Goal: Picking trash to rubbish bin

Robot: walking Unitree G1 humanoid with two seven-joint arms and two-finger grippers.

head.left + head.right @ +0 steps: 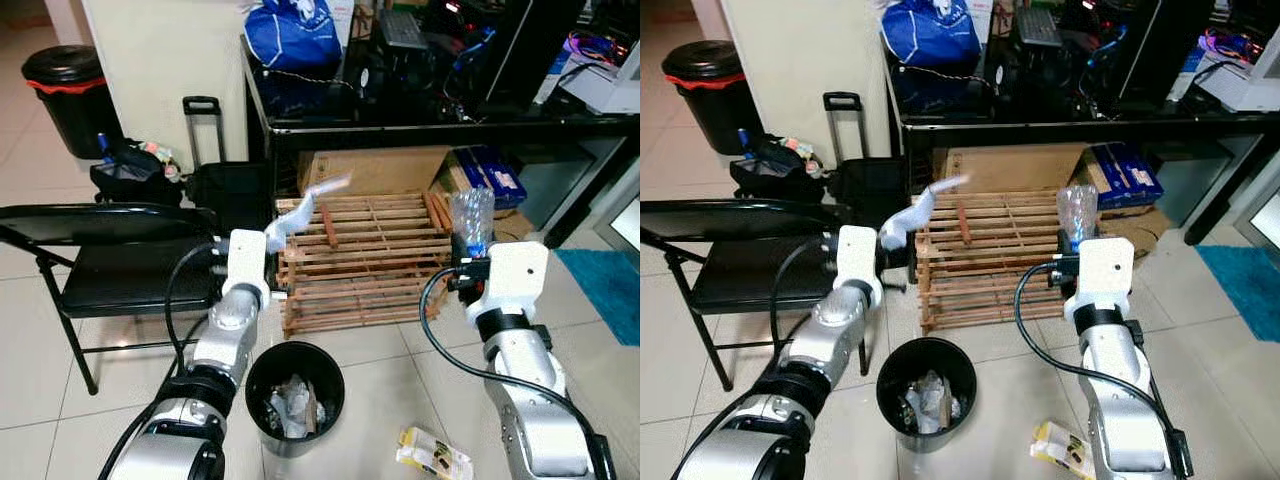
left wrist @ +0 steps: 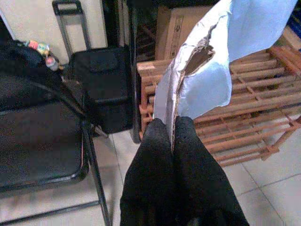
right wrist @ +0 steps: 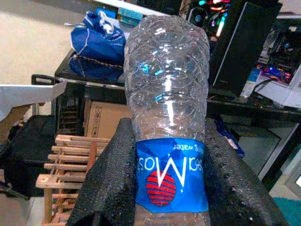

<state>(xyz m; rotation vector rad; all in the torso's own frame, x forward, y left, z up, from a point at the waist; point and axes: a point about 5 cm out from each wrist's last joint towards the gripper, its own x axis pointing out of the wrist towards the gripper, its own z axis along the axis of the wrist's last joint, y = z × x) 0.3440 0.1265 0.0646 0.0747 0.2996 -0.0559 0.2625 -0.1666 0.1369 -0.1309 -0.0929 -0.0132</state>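
My left gripper is shut on a torn piece of pale blue cardboard, held up in front of the wooden rack, above and behind the bin. My right gripper is shut on an empty clear plastic bottle with a blue label, held upside down at chest height on the right. A small black rubbish bin stands on the floor between my arms, with crumpled trash inside. A yellow-and-white wrapper lies on the tiles right of the bin.
A wooden slatted rack stands behind the bin, under a black desk. A black folding chair is at my left, with a black suitcase behind it. A larger black bin stands far left.
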